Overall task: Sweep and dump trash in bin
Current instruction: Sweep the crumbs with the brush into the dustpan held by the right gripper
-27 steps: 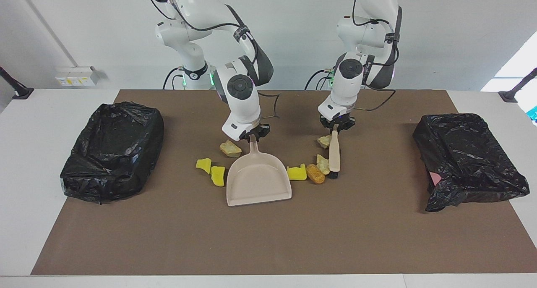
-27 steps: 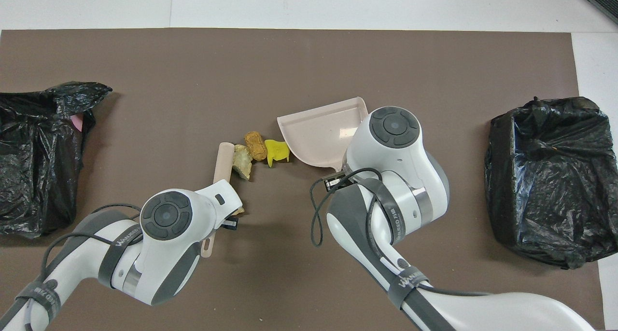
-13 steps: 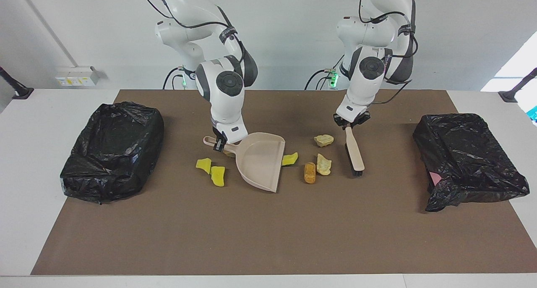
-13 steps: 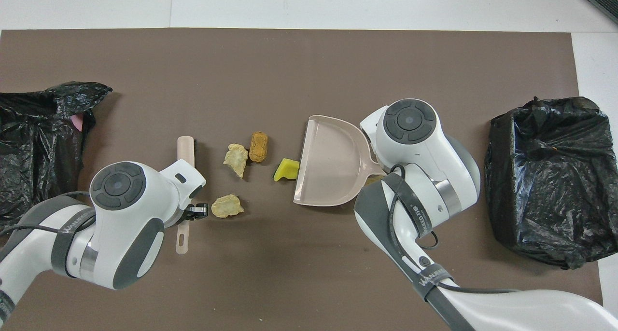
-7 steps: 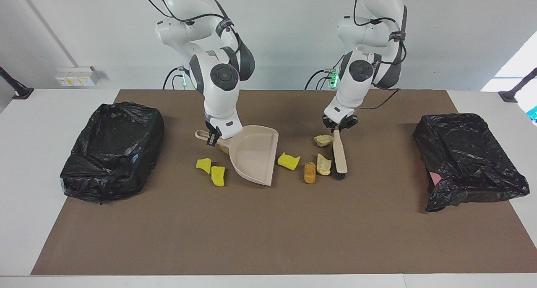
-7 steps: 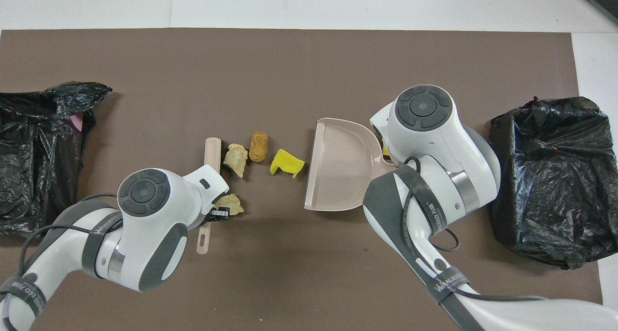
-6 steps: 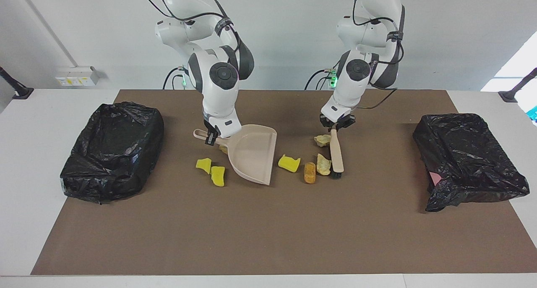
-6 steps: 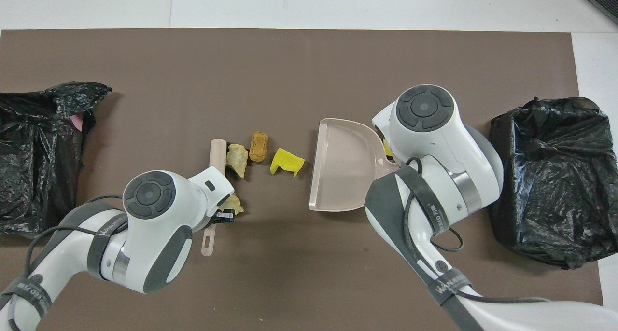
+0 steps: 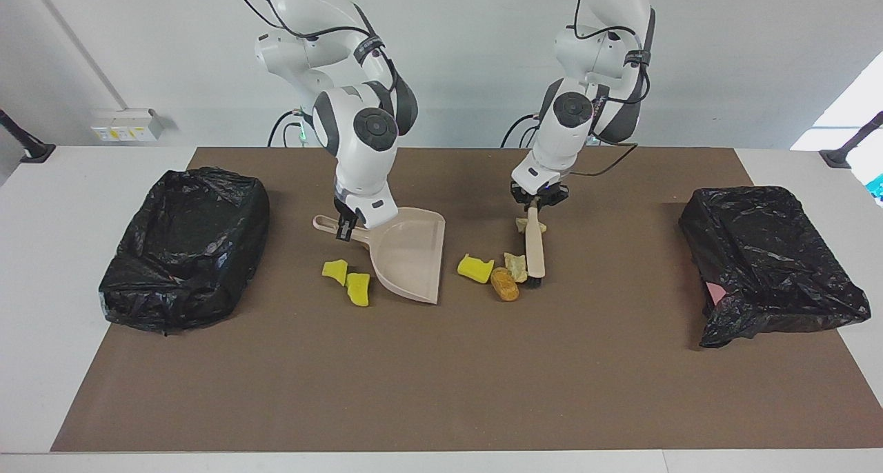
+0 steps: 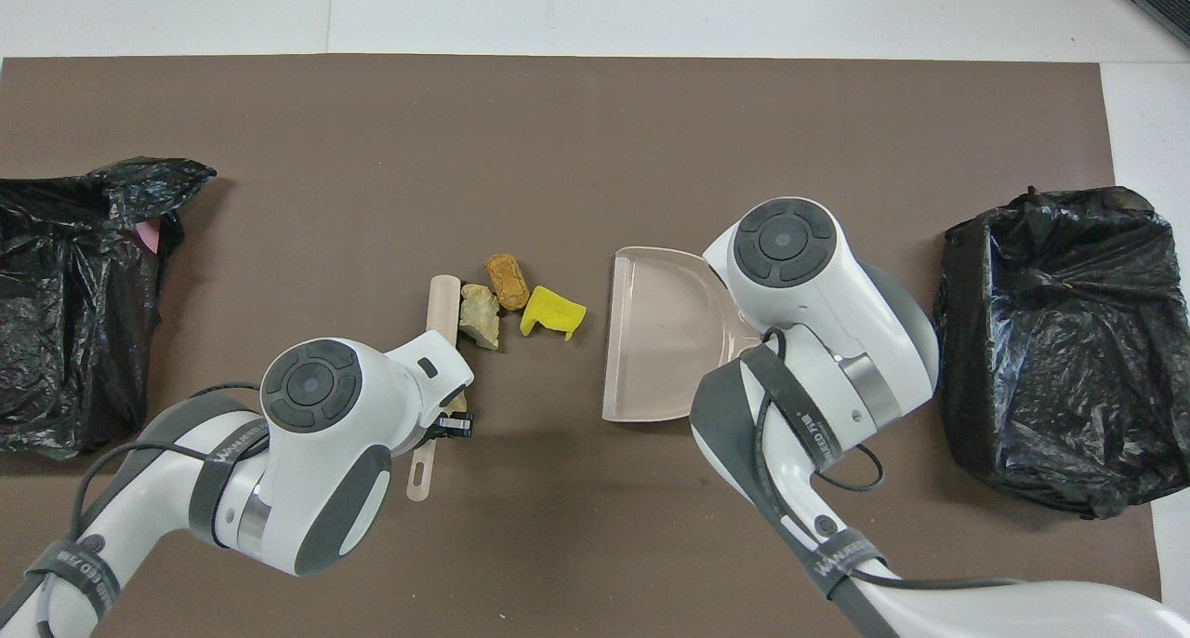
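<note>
I sweep the trash toward the dustpan (image 9: 408, 254), whose handle my right gripper (image 9: 347, 228) pinches; the pan is tipped up on one side edge, its open mouth facing the left arm's end of the table. My left gripper (image 9: 532, 207) is clamped on the handle of the brush (image 9: 534, 247), which slants down to the brown mat (image 9: 441, 376) with its dark bristles on the mat, toward the left arm's end from the dustpan. Between brush and dustpan sit three pieces of trash: a yellow lump (image 9: 475, 268) just off the pan's mouth, an orange-brown lump (image 9: 505, 284) beside it, and a pale beige lump (image 9: 514, 263) touching the brush head. Another beige lump (image 9: 539, 226) lies under the brush handle, closer to the robots than the dustpan's mouth. Two yellow lumps (image 9: 348, 280) lie beside the pan's back, toward the right arm's end. Well past them on that side is a black-bagged bin (image 9: 185, 247), and a second black-bagged bin (image 9: 767, 263) sits at the left arm's end.
</note>
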Robot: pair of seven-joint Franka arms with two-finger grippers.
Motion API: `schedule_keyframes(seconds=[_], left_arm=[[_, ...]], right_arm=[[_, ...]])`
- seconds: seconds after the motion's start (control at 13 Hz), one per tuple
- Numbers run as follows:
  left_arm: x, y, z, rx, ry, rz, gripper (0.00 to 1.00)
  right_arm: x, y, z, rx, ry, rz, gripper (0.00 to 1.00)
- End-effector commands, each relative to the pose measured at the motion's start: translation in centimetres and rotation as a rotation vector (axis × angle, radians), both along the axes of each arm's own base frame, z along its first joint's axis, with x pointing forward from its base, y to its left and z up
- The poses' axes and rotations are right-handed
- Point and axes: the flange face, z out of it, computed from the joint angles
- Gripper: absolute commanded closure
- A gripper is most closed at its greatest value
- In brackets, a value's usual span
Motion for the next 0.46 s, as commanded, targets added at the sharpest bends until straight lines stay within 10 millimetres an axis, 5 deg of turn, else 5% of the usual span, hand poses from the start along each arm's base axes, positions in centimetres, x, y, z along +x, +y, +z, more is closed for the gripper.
schedule_keyframes(seconds=[0.0,0.23,0.39], left_arm=[[0.9,-0.5,-1.4,-0.023,-0.022,0.008,1.00],[1.8,-2.4,-0.7,-0.042,-0.042,-0.013,1.00],[0.5,-5.4,-0.4,-0.059,-0.053,-0.070,1.00]], right_arm=[[-1.4,4.1,-2.0,0.004,-0.050,-0.037,1.00],[-2.3,6.5,-2.1,0.088,-0.045,-0.096,1.00],[-2.8,7.4,-2.1,0.106,-0.044,-0.113,1.00]])
